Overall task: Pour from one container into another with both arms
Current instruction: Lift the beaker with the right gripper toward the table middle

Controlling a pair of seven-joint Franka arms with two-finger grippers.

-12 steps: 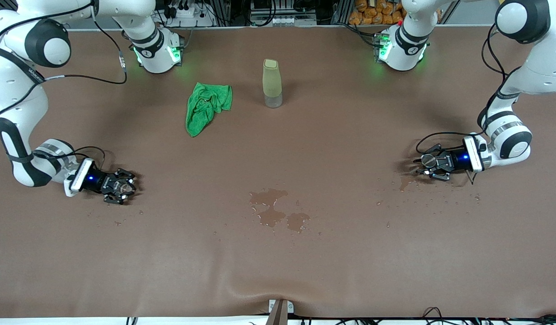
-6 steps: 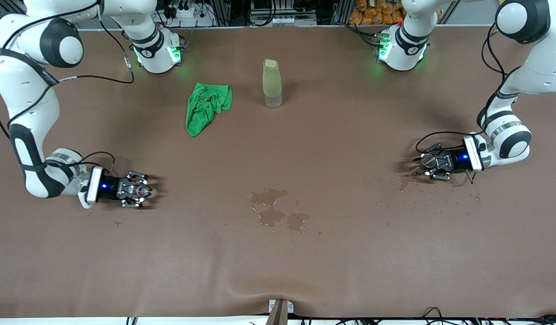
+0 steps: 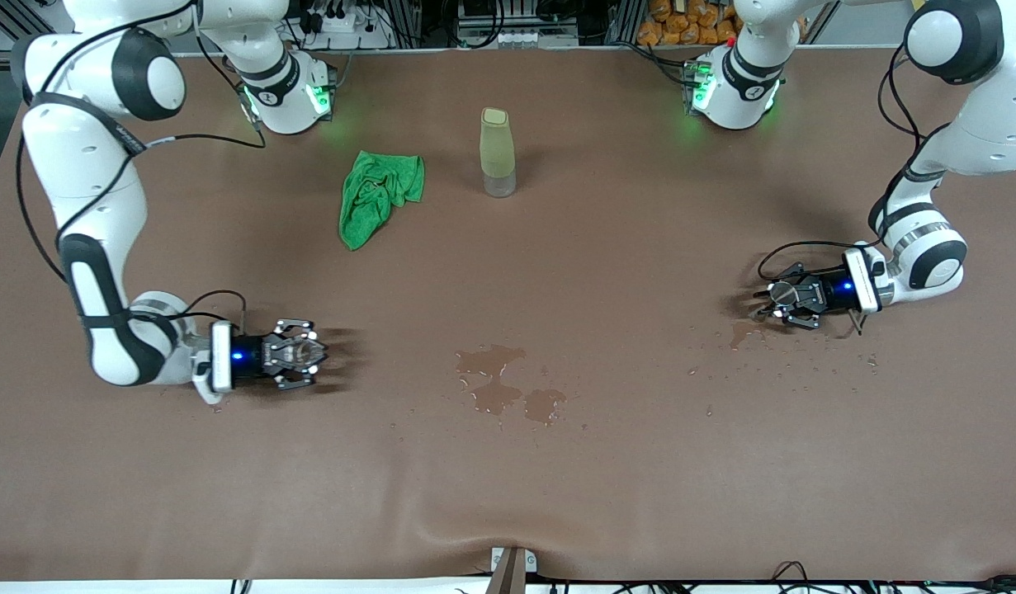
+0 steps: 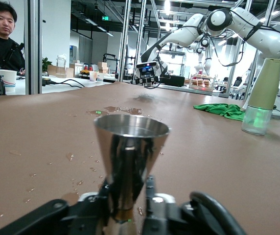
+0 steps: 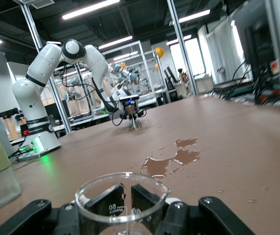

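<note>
My left gripper [image 3: 773,299] lies low over the table at the left arm's end, shut on a small metal jigger [image 3: 782,291]. In the left wrist view the jigger [image 4: 130,142] stands upright with its waist between the fingers of my left gripper [image 4: 128,188]. At the right arm's end my right gripper [image 3: 305,353] is well above the table, shut on a clear glass beaker [image 3: 308,352]. The right wrist view shows the beaker [image 5: 123,213] upright and empty, and the right gripper [image 5: 127,196] shows through the glass with its fingers close together.
A spilled puddle [image 3: 499,384] lies on the brown table between the two grippers, with a smaller wet patch [image 3: 743,332] by the left gripper. A tall pale green bottle [image 3: 498,153] and a crumpled green cloth [image 3: 378,194] sit nearer the robots' bases.
The right arm has carried the beaker along the table toward the puddle. The left gripper has barely moved, and its fingers have drawn in on the jigger.
</note>
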